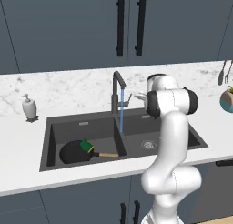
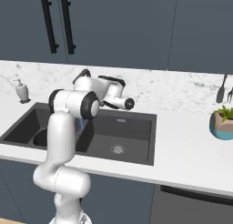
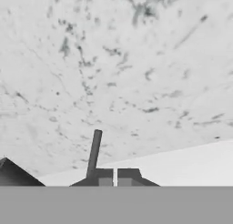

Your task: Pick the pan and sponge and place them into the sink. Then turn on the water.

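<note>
Right by the faucet lever (image 3: 94, 152) your pincer (image 3: 115, 178) is closed tight and holds nothing. Down to its left, you see the pan (image 1: 76, 151) and the sponge (image 1: 86, 146) in the sink (image 1: 191, 137). Blue water (image 1: 121, 111) runs down beside it.

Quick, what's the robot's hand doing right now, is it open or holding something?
Hand: closed, fingertips together with nothing between them, right beside the faucet lever.
</note>
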### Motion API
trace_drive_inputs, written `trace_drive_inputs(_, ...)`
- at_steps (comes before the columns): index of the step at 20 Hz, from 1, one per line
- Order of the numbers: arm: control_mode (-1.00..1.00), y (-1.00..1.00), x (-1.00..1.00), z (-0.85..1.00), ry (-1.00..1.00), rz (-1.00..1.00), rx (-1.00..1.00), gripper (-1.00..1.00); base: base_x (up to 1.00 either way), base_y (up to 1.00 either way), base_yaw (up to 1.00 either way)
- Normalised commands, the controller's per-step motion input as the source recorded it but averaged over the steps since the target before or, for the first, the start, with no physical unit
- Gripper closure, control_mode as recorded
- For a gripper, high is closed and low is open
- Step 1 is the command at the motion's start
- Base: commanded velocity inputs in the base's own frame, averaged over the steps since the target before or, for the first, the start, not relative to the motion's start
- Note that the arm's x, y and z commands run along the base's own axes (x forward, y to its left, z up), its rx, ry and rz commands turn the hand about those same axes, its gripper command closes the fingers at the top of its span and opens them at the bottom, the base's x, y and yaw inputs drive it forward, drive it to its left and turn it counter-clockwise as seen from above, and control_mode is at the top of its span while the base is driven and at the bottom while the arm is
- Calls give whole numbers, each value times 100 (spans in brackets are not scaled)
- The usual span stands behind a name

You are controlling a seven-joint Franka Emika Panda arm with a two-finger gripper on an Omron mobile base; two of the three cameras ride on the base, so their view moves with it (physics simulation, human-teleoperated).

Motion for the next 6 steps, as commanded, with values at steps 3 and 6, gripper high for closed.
trace_drive_inputs(3,-100,-46,-72,42,-11,0,18,100,0,0,0)
trace_drive_inputs(6,-100,-15,-85,63,-18,1,16,100,0,0,0)
